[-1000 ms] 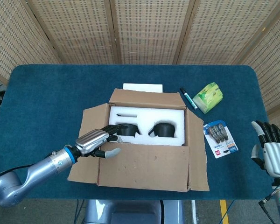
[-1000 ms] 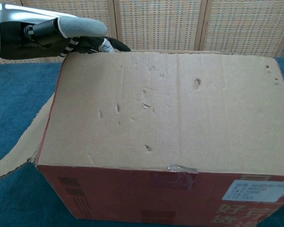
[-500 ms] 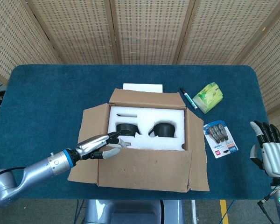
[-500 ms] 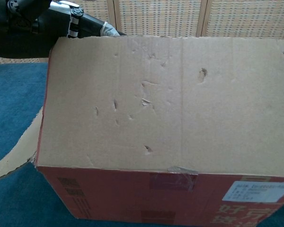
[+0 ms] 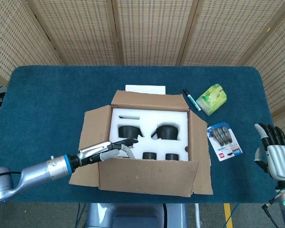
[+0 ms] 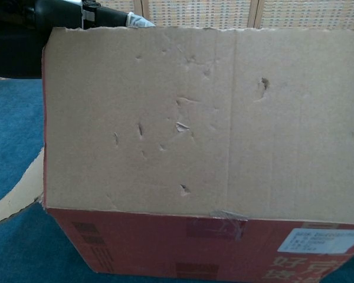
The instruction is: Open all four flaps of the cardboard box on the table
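Head view: box (image 5: 147,142) in middle of worktop (image 5: 47,95). Back, left, right flaps lie outward. Near flap (image 5: 147,175) slants inward over the box, half raised. My left robot hand (image 5: 109,149) at near flap's left top edge, fingers stretched, holding nothing as far as I see. My right robot hand (image 5: 273,152) well apart at worktop's right edge, fingers spread, idle.

Chest view: near flap (image 6: 200,118) fills picture, dented, old tape at fold. I judge cardboard light, stiff, springy at crease. Best push at free top edge, near middle.
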`<action>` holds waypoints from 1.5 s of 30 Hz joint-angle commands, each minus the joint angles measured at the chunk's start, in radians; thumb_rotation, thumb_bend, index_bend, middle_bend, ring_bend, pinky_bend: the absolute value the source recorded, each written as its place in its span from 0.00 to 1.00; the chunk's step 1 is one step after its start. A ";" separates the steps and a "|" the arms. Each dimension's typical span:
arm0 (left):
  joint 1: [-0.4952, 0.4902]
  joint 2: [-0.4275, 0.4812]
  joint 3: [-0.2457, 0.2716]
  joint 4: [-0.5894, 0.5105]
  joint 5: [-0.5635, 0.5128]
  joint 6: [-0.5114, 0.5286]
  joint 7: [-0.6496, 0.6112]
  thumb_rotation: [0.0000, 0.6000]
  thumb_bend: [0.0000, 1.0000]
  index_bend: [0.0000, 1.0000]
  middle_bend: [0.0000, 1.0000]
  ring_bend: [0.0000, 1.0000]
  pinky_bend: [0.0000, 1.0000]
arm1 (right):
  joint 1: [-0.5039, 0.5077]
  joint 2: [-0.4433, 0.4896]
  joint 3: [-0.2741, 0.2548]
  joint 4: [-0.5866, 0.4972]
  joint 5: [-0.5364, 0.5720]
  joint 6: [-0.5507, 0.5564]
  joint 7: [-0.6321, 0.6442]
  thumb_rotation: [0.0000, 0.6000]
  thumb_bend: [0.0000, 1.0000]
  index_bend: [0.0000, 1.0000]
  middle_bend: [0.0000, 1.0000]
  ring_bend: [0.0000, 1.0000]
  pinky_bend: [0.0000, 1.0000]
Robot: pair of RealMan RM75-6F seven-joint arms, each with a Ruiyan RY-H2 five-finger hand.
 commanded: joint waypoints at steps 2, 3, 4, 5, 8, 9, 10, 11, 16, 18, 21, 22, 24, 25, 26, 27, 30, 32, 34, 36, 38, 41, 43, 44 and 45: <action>-0.047 -0.013 0.072 0.041 0.096 0.097 -0.201 0.06 0.36 0.30 0.00 0.00 0.00 | 0.000 0.000 0.000 -0.001 0.001 0.000 -0.001 1.00 0.83 0.03 0.08 0.00 0.00; -0.059 -0.015 0.089 0.059 0.124 0.121 -0.247 0.06 0.36 0.29 0.00 0.00 0.00 | 0.000 0.000 0.000 -0.001 0.002 0.000 -0.002 1.00 0.83 0.03 0.08 0.00 0.00; -0.070 -0.017 0.105 0.076 0.151 0.146 -0.285 0.06 0.36 0.29 0.00 0.00 0.00 | -0.001 0.000 0.000 -0.001 0.002 0.000 -0.002 1.00 0.83 0.03 0.08 0.00 0.00; -0.080 -0.019 0.119 0.092 0.173 0.170 -0.318 0.06 0.36 0.29 0.00 0.00 0.00 | -0.001 0.000 0.000 -0.001 0.003 -0.001 -0.002 1.00 0.83 0.03 0.08 0.00 0.00; -0.106 -0.024 0.158 0.128 0.228 0.242 -0.398 0.05 0.36 0.27 0.00 0.00 0.00 | 0.000 0.000 0.001 -0.003 0.002 0.000 -0.004 1.00 0.83 0.03 0.08 0.00 0.00; -0.114 -0.026 0.172 0.137 0.246 0.267 -0.425 0.05 0.36 0.26 0.00 0.00 0.00 | 0.000 0.001 0.002 -0.004 0.002 0.001 -0.005 1.00 0.83 0.03 0.08 0.00 0.00; -0.123 -0.028 0.184 0.147 0.262 0.288 -0.448 0.05 0.36 0.26 0.00 0.00 0.00 | 0.000 0.001 0.002 -0.004 0.002 0.001 -0.005 1.00 0.83 0.03 0.08 0.00 0.00; -0.131 -0.029 0.197 0.155 0.281 0.310 -0.468 0.05 0.36 0.25 0.00 0.00 0.00 | 0.001 0.001 0.002 -0.005 0.002 0.000 -0.006 1.00 0.83 0.03 0.08 0.00 0.00; -0.156 -0.029 0.246 0.173 0.336 0.385 -0.491 0.05 0.36 0.23 0.00 0.00 0.00 | 0.002 0.003 0.002 -0.007 -0.001 -0.001 -0.009 1.00 0.83 0.03 0.08 0.00 0.00; -0.164 -0.026 0.266 0.171 0.354 0.406 -0.498 0.05 0.36 0.21 0.00 0.00 0.00 | 0.002 0.004 0.002 -0.008 -0.002 -0.001 -0.010 1.00 0.83 0.03 0.08 0.00 0.00; -0.181 -0.021 0.299 0.170 0.394 0.427 -0.512 0.05 0.36 0.19 0.00 0.00 0.00 | 0.003 0.005 0.002 -0.010 -0.003 -0.001 -0.011 1.00 0.83 0.03 0.08 0.00 0.00; -0.185 -0.019 0.309 0.169 0.403 0.432 -0.516 0.05 0.36 0.18 0.00 0.00 0.00 | 0.004 0.005 0.002 -0.011 -0.003 -0.001 -0.012 1.00 0.83 0.03 0.08 0.00 0.00; -0.193 -0.016 0.330 0.165 0.415 0.442 -0.516 0.05 0.36 0.17 0.00 0.00 0.00 | 0.004 0.005 0.002 -0.012 -0.003 -0.002 -0.012 1.00 0.83 0.03 0.08 0.00 0.00; -0.198 -0.016 0.340 0.165 0.422 0.448 -0.514 0.05 0.36 0.16 0.00 0.00 0.00 | 0.004 0.005 0.002 -0.012 -0.003 -0.002 -0.013 1.00 0.83 0.03 0.08 0.00 0.00; -0.203 -0.015 0.352 0.165 0.431 0.456 -0.516 0.05 0.36 0.15 0.00 0.00 0.00 | 0.004 0.005 0.002 -0.012 -0.003 -0.003 -0.013 1.00 0.83 0.03 0.08 0.00 0.00; -0.208 -0.014 0.363 0.167 0.436 0.465 -0.521 0.04 0.36 0.15 0.00 0.00 0.00 | 0.005 0.005 0.001 -0.013 -0.003 -0.003 -0.013 1.00 0.83 0.03 0.08 0.00 0.00; -0.217 -0.010 0.390 0.169 0.445 0.491 -0.521 0.04 0.36 0.13 0.00 0.00 0.00 | 0.005 0.006 0.002 -0.014 -0.005 -0.002 -0.015 1.00 0.83 0.03 0.08 0.00 0.00; -0.222 -0.007 0.408 0.169 0.454 0.510 -0.518 0.04 0.36 0.11 0.00 0.00 0.00 | 0.005 0.006 0.002 -0.015 -0.006 -0.002 -0.016 1.00 0.83 0.03 0.08 0.00 0.00; -0.225 -0.003 0.420 0.170 0.459 0.526 -0.513 0.04 0.36 0.10 0.00 0.00 0.00 | 0.006 0.006 0.001 -0.016 -0.007 -0.002 -0.017 1.00 0.83 0.03 0.08 0.00 0.00; -0.227 0.001 0.434 0.170 0.457 0.536 -0.500 0.04 0.36 0.10 0.00 0.00 0.00 | 0.006 0.006 0.001 -0.017 -0.007 -0.002 -0.017 1.00 0.83 0.03 0.08 0.00 0.00; -0.225 0.008 0.442 0.168 0.443 0.537 -0.477 0.04 0.36 0.10 0.00 0.00 0.00 | 0.007 0.006 0.001 -0.018 -0.009 -0.003 -0.018 1.00 0.83 0.03 0.08 0.00 0.00; -0.208 0.029 0.437 0.166 0.396 0.519 -0.389 0.03 0.35 0.10 0.00 0.00 0.00 | 0.008 0.006 0.000 -0.019 -0.010 -0.005 -0.019 1.00 0.83 0.03 0.08 0.00 0.00; -0.187 0.046 0.430 0.150 0.352 0.497 -0.299 0.03 0.35 0.10 0.00 0.00 0.00 | 0.009 0.006 0.000 -0.018 -0.011 -0.006 -0.019 1.00 0.83 0.03 0.08 0.00 0.00; -0.174 0.058 0.425 0.143 0.324 0.483 -0.245 0.03 0.36 0.10 0.00 0.00 0.00 | 0.010 0.006 0.000 -0.018 -0.012 -0.007 -0.019 1.00 0.83 0.03 0.08 0.00 0.00; -0.161 0.068 0.420 0.133 0.298 0.469 -0.190 0.03 0.36 0.10 0.00 0.00 0.00 | 0.011 0.007 0.000 -0.018 -0.012 -0.008 -0.019 1.00 0.83 0.03 0.08 0.00 0.00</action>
